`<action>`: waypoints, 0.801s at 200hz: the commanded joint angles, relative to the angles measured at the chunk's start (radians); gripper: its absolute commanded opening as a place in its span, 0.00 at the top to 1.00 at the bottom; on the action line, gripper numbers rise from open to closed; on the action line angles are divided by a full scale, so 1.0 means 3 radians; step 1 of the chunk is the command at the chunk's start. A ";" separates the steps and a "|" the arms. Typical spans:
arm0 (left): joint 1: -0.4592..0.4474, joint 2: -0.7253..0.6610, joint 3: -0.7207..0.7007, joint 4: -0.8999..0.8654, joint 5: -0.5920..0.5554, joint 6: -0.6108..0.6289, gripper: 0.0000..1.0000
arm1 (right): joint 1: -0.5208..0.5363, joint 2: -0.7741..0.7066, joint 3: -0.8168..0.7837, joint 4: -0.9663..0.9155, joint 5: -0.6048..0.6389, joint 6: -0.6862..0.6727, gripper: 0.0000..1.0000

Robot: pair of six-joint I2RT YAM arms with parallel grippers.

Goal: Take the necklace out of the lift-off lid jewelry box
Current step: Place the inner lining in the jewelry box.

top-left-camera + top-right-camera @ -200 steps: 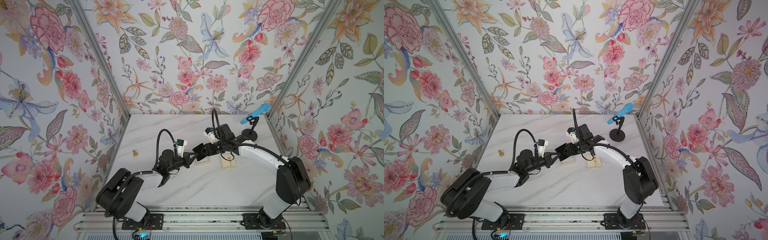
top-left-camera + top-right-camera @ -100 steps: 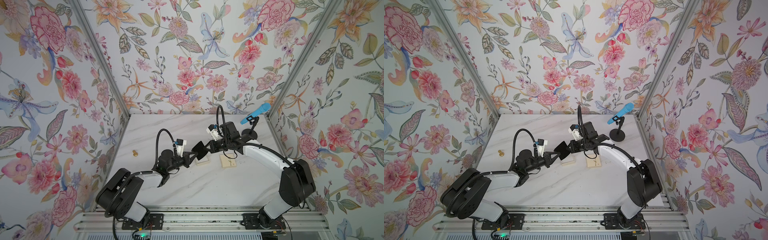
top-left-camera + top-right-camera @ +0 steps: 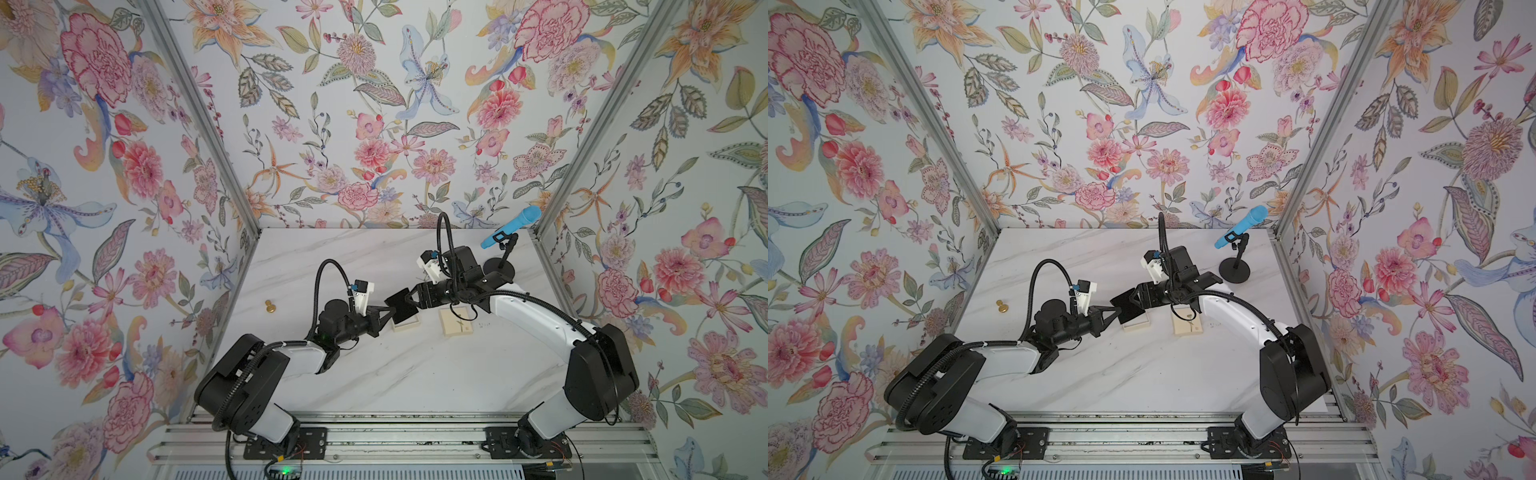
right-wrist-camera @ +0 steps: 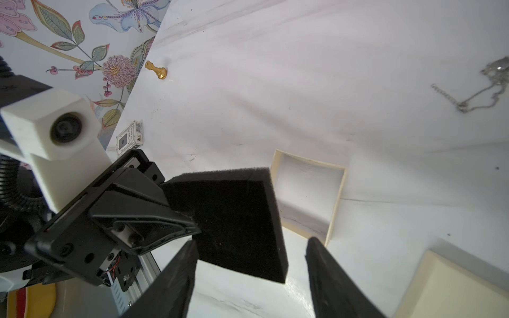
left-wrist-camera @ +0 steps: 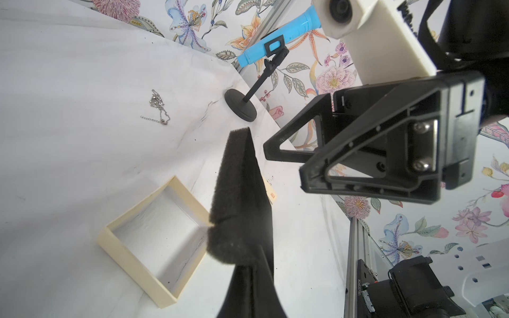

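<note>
The jewelry box's cream base [image 5: 137, 258] stands open on the white table, its white inside bare. Its lid [image 3: 456, 323] lies just to the right of it. My left gripper [image 3: 388, 309] is shut on a black foam pad [image 3: 401, 306] and holds it tilted above the base [image 3: 405, 328]. Facing it, my right gripper [image 3: 411, 293] stands open, its fingers [image 4: 181, 278] on either side of the pad's near edge without touching it. The thin silvery necklace [image 5: 158, 107] lies in a loose heap on the table beyond the lid, also in the right wrist view [image 4: 484, 88].
A blue microphone [image 3: 511, 226] on a black stand occupies the back right corner. A small gold pawn [image 3: 270, 306] stands near the left wall, with a small card box [image 4: 129, 136] by the same wall. Floral walls close in three sides.
My right gripper has opened and drawn back a little to the right, off the foam pad. The left gripper still holds the pad above the base.
</note>
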State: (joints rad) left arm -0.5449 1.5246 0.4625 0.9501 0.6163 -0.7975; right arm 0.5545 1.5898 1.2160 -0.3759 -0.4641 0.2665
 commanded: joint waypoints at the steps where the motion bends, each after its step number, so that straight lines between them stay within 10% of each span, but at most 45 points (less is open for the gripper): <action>1: 0.0007 0.0013 0.0010 0.0254 0.0184 -0.0013 1.00 | -0.0061 0.0092 0.0039 -0.0001 -0.0256 -0.0114 0.36; 53: 0.0009 0.0092 -0.0054 0.0614 0.0303 -0.0189 1.00 | -0.0066 0.0151 0.0028 0.0213 -0.0666 -0.0049 0.44; 112: 0.0011 0.0226 0.0045 0.0208 0.0096 -0.0036 1.00 | -0.0107 0.0085 -0.0006 0.0271 -0.0757 0.0078 1.00; 160: 0.0014 -0.0207 0.0139 -0.0753 -0.0377 0.0382 0.64 | -0.0138 0.0159 -0.0009 0.0216 -0.0447 0.0209 1.00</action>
State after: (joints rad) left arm -0.5449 1.5517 0.4690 0.9138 0.6041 -0.7853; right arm 0.5156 1.6314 1.2140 -0.3187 -0.6483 0.3016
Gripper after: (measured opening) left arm 0.317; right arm 0.048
